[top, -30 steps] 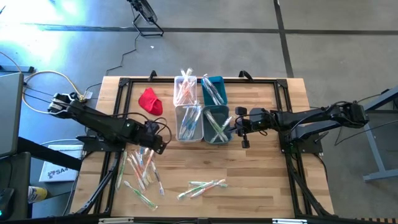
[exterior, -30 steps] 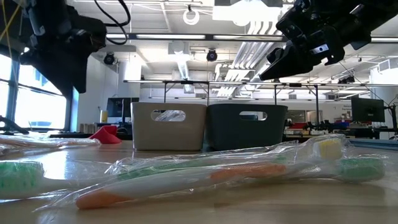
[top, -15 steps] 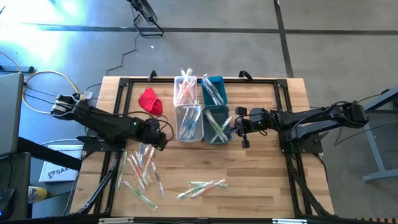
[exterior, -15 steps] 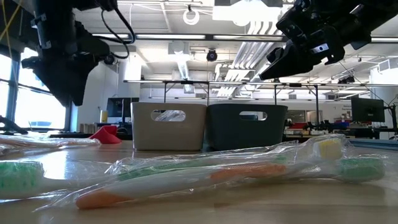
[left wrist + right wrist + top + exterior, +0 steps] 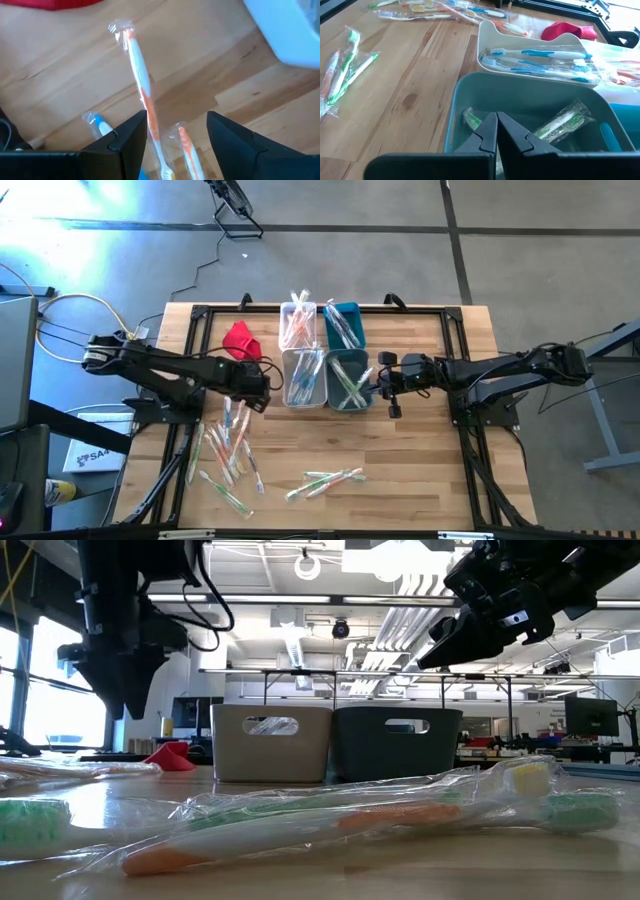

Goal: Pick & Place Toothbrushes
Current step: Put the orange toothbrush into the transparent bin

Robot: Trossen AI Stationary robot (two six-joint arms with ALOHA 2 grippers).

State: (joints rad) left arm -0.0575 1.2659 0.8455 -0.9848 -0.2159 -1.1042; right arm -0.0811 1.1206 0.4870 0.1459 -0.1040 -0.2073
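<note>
The left gripper hangs with its fingers half open and nothing between them, just beside the red cloth and above the top of the loose toothbrushes. Past its dark fingers, an orange-and-white toothbrush lies on the wood in a crinkled clear wrapper, with a blue-handled one and another orange one close by.

The right gripper sits with its fingers pinched together, holding nothing, over the edge of the near teal bin. Inside that bin lie green-and-white brushes in clear plastic; the white bin next to it holds blue-and-white ones.

The 4 bins stand together at the middle of the table. Pink, orange, green and blue handles are scattered in a patch on the left, and a small bunch of green and orange ones lies apart near the front edge.
</note>
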